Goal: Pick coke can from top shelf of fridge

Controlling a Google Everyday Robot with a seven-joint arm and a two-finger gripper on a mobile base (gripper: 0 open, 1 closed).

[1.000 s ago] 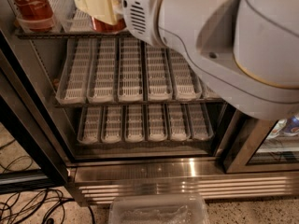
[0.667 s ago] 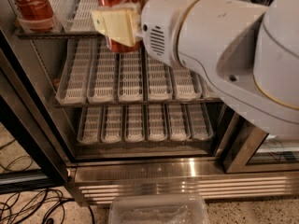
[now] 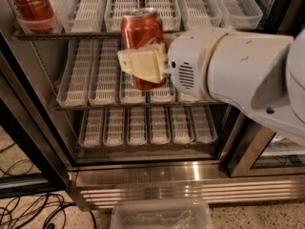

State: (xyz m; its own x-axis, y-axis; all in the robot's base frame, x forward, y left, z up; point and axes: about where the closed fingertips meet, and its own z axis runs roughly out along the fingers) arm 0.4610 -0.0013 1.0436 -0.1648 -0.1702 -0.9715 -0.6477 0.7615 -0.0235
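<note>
We record the gripper (image 3: pixel 145 61) just toward 12 o'clock of centre, its fingers (image 3: pixel 140 67) clenched on 1 upright coke can (image 3: pixel 140 30), which is held in front of the top shelf (image 3: pixel 214 6) edge of the fridge (image 3: pixel 190 185). A second can (image 3: pixel 31 6) stands at 10 o'clock in that shelf's leftmost tray.

The fridge (image 3: pixel 190 173) is viewed from close in front and above, angled downward across its shelves to the floor; the claw (image 3: pixel 143 63), clamped on a can (image 3: pixel 140 28), is seen before its middle shelf.
</note>
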